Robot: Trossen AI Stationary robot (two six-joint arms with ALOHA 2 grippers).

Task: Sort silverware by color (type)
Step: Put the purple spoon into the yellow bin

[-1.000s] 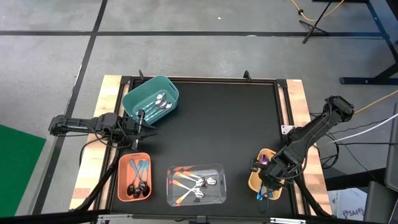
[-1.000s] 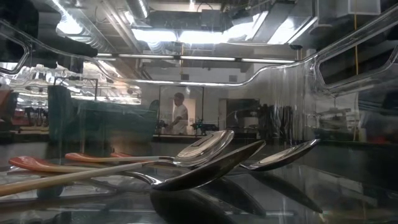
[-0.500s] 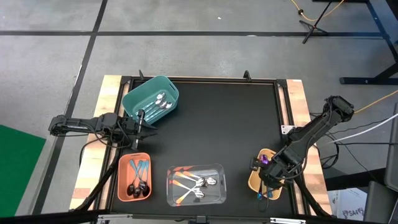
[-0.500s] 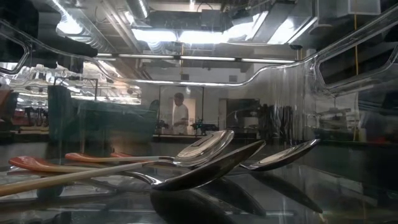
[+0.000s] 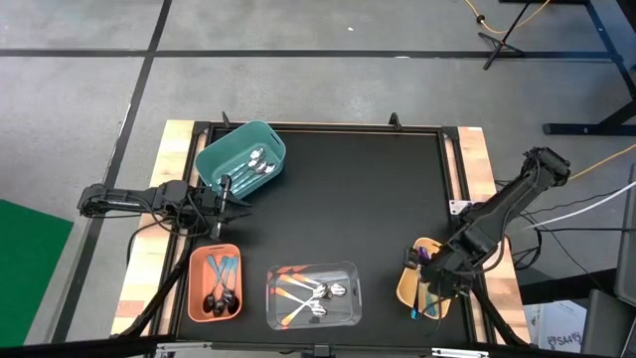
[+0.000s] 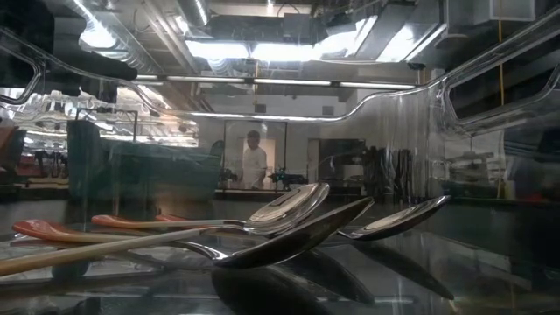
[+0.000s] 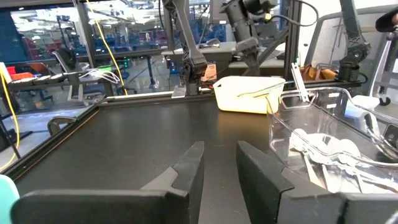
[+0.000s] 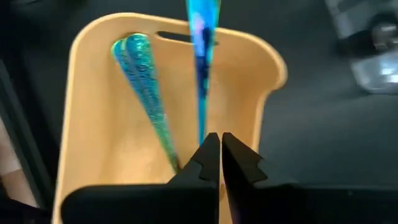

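While lengthwise in yellow bin [image 8: 81, 124], teal-handled spoon [image 8: 202, 68] points away from right claw [image 8: 216, 155].

We see spoons [image 6: 289, 229]: polished shiny metal | clear bin [image 7: 323, 115]: glossy transparent plastic | yellow bin [image 8: 93, 124]: smooth matt plastic | table [image 5: 348, 199]: matt black top, wooden side edges

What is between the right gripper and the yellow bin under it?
Nothing visible. The right gripper is shut but empty, right above the yellow bin. Only teal handles lie inside.
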